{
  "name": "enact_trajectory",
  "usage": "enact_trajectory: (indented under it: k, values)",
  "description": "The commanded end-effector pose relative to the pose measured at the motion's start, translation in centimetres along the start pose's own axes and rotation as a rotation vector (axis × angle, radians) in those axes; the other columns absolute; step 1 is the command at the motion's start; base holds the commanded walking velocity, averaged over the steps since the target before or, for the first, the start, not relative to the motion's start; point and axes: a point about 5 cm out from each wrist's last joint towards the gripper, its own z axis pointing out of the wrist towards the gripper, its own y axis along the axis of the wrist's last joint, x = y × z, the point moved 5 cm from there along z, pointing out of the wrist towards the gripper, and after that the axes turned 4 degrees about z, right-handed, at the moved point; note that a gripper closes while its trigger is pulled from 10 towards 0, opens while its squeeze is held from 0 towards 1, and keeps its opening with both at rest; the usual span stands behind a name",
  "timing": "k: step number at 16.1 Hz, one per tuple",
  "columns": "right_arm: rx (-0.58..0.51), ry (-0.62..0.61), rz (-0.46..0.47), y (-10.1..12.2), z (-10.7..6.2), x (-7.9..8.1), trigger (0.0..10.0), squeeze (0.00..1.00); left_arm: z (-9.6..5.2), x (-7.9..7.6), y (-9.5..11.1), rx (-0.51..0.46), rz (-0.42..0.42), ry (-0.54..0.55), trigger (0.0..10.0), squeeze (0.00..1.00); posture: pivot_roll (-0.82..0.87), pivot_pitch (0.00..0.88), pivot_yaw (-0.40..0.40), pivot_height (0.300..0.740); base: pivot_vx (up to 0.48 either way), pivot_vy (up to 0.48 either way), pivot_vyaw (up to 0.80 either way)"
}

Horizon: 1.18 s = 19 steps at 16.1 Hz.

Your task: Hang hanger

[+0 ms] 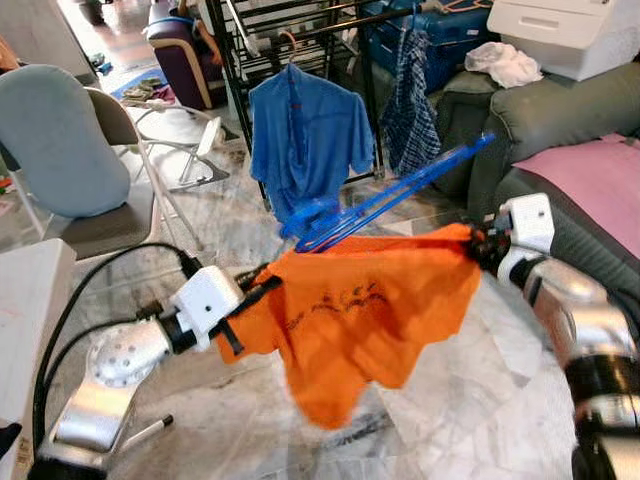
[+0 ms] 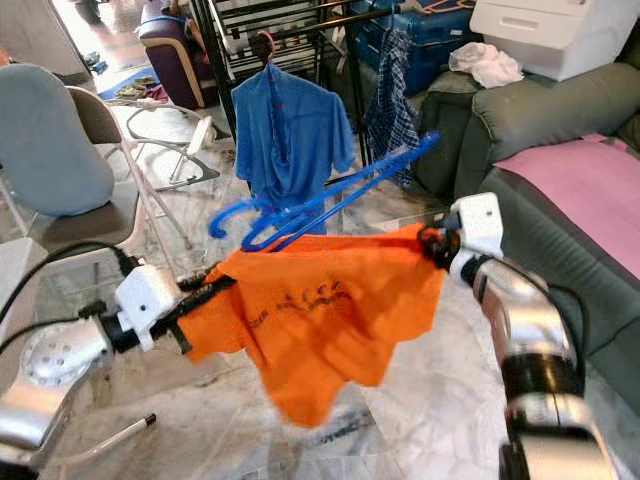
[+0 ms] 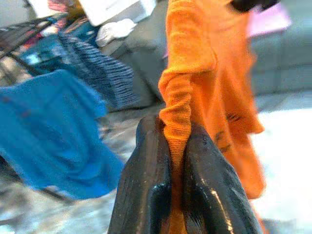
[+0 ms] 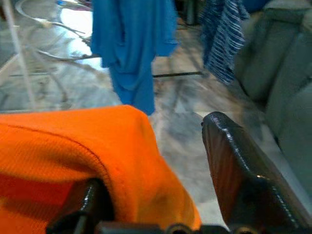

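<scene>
An orange shirt [image 1: 365, 310] is stretched in the air between my two grippers. My left gripper [image 1: 255, 290] is shut on its left edge; in the left wrist view both black fingers [image 3: 151, 185] clamp a fold of the fabric. My right gripper [image 1: 478, 245] supports the shirt's right corner. Seen from the right wrist, the jaws stand apart, the cloth draped over one finger and the other finger [image 4: 243, 175] bare. A blue plastic hanger [image 1: 390, 195] lies slanted on the shirt's top edge, hook toward the left.
A black drying rack [image 1: 300, 25] stands ahead with a blue shirt [image 1: 305, 140] and a checked garment [image 1: 410, 100] hanging on it. A grey sofa [image 1: 560, 110] with a pink cover [image 1: 600, 165] is on the right. A folding chair [image 1: 60, 140] is at left. Below is marble floor [image 1: 450, 400].
</scene>
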Motion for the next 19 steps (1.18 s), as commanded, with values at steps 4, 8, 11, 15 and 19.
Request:
enact_trajectory:
  k: [4,8,11,15,19]
  values:
    - [-0.089,-0.093,-0.012,3.2,0.6,-1.8,0.0,0.00,-1.7,-1.3,-0.3,0.024,-0.078,-0.123,0.0,0.00,-0.06,0.069,0.089,0.740,0.000,0.000,0.00]
    - [-0.163,-0.121,-0.023,5.5,0.7,-2.3,0.0,0.00,-2.4,-3.4,-1.2,0.072,-0.185,-0.261,0.0,0.00,-0.06,0.068,0.091,0.740,0.000,0.000,0.00]
    - [-0.189,-0.133,-0.033,6.3,0.6,-2.7,0.0,0.00,-3.0,-4.4,-2.7,0.139,-0.176,-0.331,0.0,0.00,-0.07,0.068,0.095,0.740,0.000,0.000,0.00]
    - [-0.230,-0.126,-0.065,7.1,0.5,-2.5,0.0,0.00,-3.6,-4.7,-3.6,0.180,-0.193,-0.350,0.0,0.00,-0.07,0.076,0.094,0.740,0.000,0.000,0.00]
    - [-0.266,-0.078,-0.077,7.8,0.7,-1.3,0.0,0.00,-3.8,-4.8,-4.9,0.237,-0.162,-0.351,0.0,0.00,-0.07,0.079,0.096,0.740,0.000,0.000,0.00]
